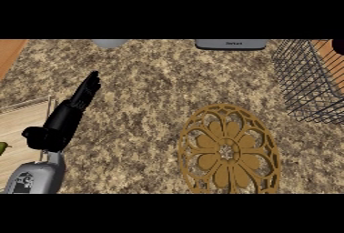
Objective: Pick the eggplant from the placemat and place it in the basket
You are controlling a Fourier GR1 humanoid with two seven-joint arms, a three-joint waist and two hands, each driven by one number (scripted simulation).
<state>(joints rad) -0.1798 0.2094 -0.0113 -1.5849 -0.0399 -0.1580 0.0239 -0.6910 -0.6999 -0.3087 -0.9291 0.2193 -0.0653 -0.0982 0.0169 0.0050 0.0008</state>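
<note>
A: Where is the eggplant? The placemat [228, 152] at the near right of the table [148, 91] shows only its own gold flower pattern; nothing lies on it.

B: I can't find it for certain. At the far right edge, above the basket [310, 82], there is a small dark rounded bit [338, 45], cut off by the edge of the view. It could be the eggplant, but too little shows to say.

A: And the right hand?

B: Not in view at all. If it carries the eggplant, it does so outside what we can see.

A: So how far along do you judge the task?

B: The pick looks done, since the mat is bare. The placing I would call unfinished or unconfirmed: through the dark wire mesh of the basket I see the speckled stone counter and some wood and no vegetable inside the part that shows.

A: The left hand [74, 111]?

B: It stands at the left, fingers [91, 84] straight and together, pointing to the far side, holding nothing. It seems to be resting.

A: Anything else about?

B: A grey appliance [231, 43] and a pale round object [109, 43] at the far edge, a wooden board [20, 125] at the near left, and a sliver of something green [2, 148] at the left edge.
</note>
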